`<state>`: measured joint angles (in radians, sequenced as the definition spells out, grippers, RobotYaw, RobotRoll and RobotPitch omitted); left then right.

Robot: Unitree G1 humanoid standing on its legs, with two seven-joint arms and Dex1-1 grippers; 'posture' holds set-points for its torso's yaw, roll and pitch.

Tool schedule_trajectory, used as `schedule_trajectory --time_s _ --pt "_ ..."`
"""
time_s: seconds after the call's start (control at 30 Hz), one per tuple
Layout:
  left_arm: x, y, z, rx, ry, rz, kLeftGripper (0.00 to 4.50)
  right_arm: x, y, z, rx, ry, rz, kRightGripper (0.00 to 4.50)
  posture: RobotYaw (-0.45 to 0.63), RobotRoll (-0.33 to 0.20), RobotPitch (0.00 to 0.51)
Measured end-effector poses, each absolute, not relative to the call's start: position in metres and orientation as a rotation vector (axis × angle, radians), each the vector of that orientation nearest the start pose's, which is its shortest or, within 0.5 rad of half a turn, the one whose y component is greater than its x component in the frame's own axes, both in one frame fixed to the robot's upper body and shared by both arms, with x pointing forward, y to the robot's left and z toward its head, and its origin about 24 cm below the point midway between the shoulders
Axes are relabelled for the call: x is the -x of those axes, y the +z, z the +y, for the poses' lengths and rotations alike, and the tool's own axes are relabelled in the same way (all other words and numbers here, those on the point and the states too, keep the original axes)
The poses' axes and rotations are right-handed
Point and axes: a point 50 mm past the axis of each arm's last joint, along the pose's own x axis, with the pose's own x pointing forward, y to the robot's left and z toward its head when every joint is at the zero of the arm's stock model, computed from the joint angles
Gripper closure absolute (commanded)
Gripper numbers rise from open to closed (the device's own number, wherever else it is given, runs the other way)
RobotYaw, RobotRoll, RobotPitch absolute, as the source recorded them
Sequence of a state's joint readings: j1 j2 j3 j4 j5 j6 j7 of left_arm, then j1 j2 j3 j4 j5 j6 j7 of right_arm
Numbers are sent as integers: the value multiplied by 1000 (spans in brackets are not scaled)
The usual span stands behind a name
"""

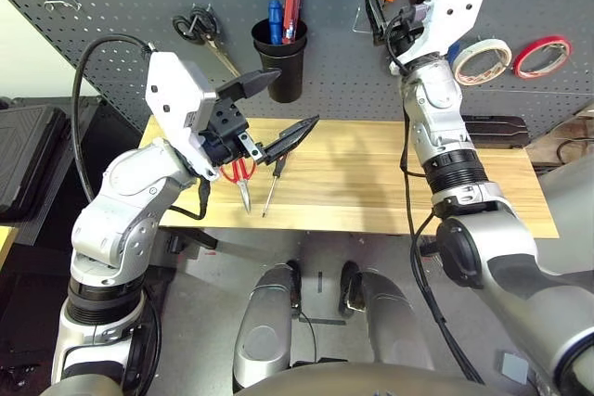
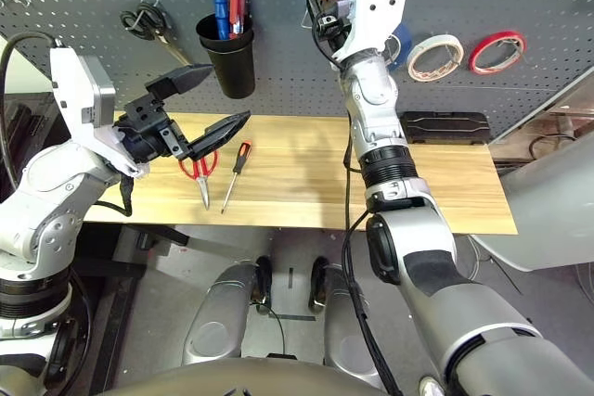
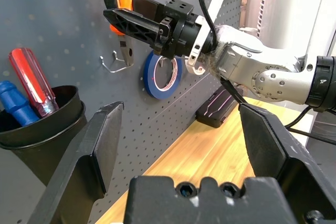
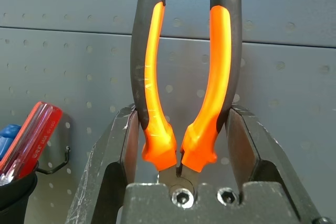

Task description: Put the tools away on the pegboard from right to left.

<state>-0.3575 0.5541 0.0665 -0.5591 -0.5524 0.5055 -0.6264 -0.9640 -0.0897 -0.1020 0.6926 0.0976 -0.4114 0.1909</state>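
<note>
Right claw [image 4: 181, 145] grips the pliers [image 4: 184, 77], handles up, seemingly near the pegboard [image 4: 294, 77].

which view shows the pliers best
The right wrist view: the orange-and-black pliers stand handles-up, clamped between the right gripper fingers. Both eye views cut the handles off at the top edge; the left wrist view shows them side-on.

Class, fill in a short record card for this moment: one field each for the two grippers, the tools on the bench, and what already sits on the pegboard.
right gripper: shut on the pliers, raised against the pegboard
left gripper: open, holding nothing, above the bench
on the bench: red-handled scissors and screwdriver
on the pegboard: white tape roll, red tape roll, black cup, black-handled scissors
</note>
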Motion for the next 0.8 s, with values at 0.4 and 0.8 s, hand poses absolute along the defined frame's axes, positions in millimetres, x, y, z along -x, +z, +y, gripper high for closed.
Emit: schedule_trajectory --time_s 0.4,0.8 --pt "-246 219 147 -224 -926 -312 0 -382 227 -103 18 302 -681 1861 274 0 184" --pt "-247 217 147 -219 -925 -308 0 -382 233 -95 -2 309 -692 1861 271 0 192"
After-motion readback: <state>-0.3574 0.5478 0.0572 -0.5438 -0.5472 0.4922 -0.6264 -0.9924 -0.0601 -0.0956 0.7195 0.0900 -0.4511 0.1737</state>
